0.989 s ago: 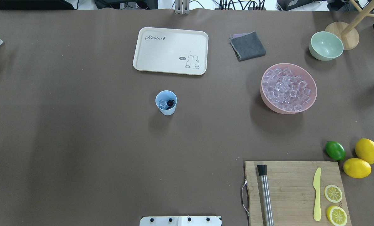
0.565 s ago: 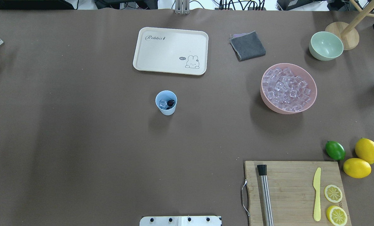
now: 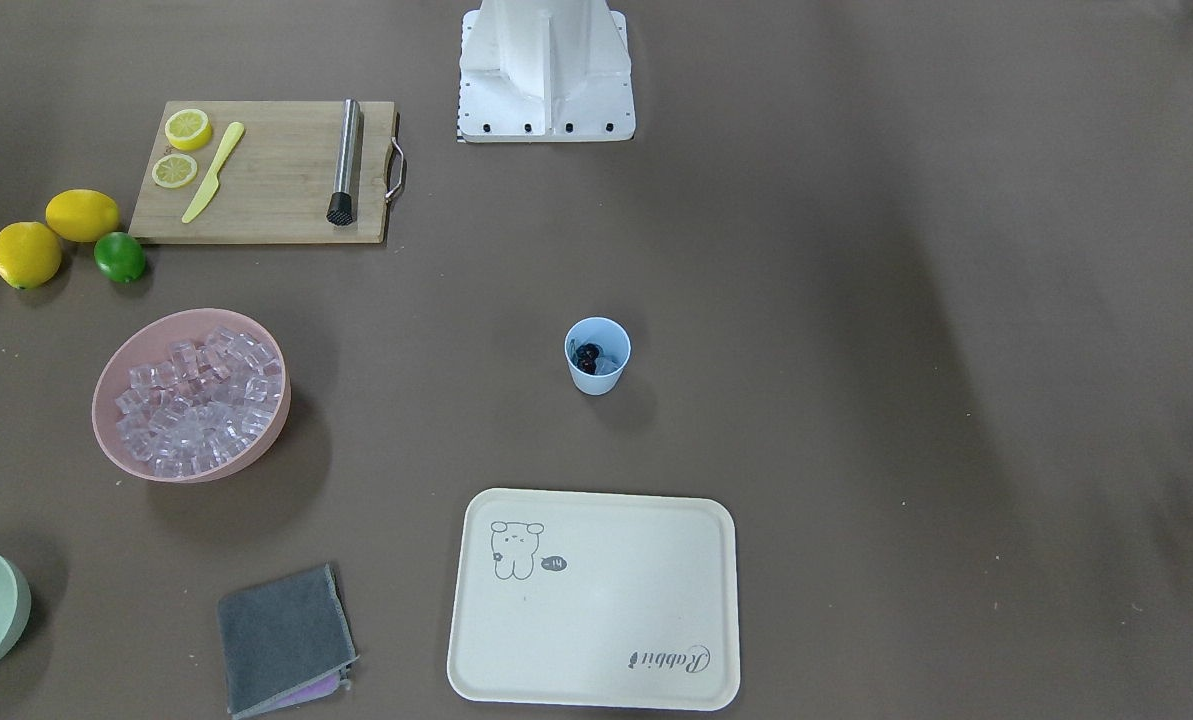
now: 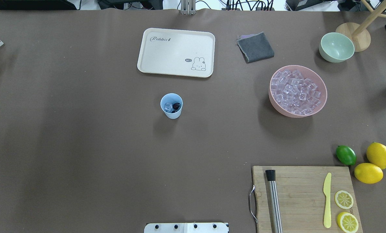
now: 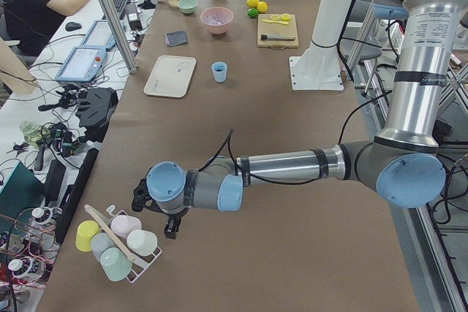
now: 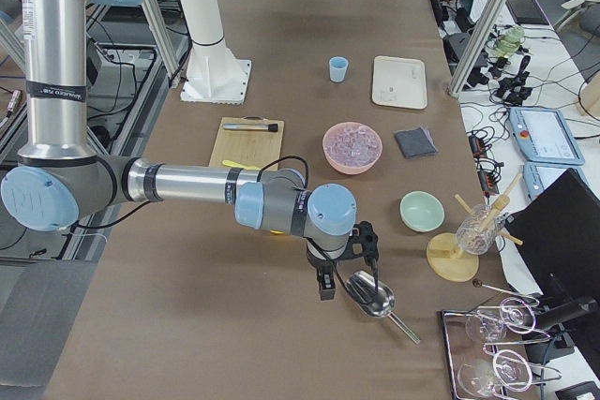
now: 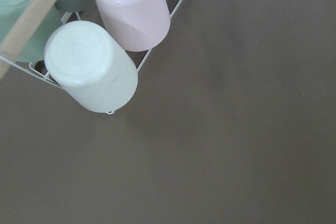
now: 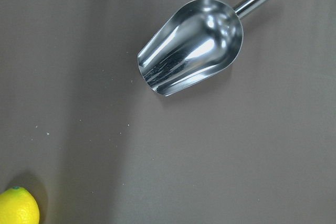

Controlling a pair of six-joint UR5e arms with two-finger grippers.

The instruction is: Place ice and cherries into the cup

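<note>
Table: brown table, bare around the middle.
Cup: light blue cup upright mid-table, near the cream tray but apart from it.
Inside the cup: a clear ice cube beside the dark cherries.
Pink bowl: heaped with ice, well to the cup's right.
Left fingers: at the table's left end, just beside a rack of upturned cups; open or closed, cannot tell.
Right fingers: over a steel scoop at the right end; cannot tell either.

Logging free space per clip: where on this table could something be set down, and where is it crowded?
Bare: the wide stretch on the robot's left of the cup, and the strip between the cup and the pink bowl. The tray holds nothing. Crowded: the robot's right, around cutting board, lime and lemons.
</note>
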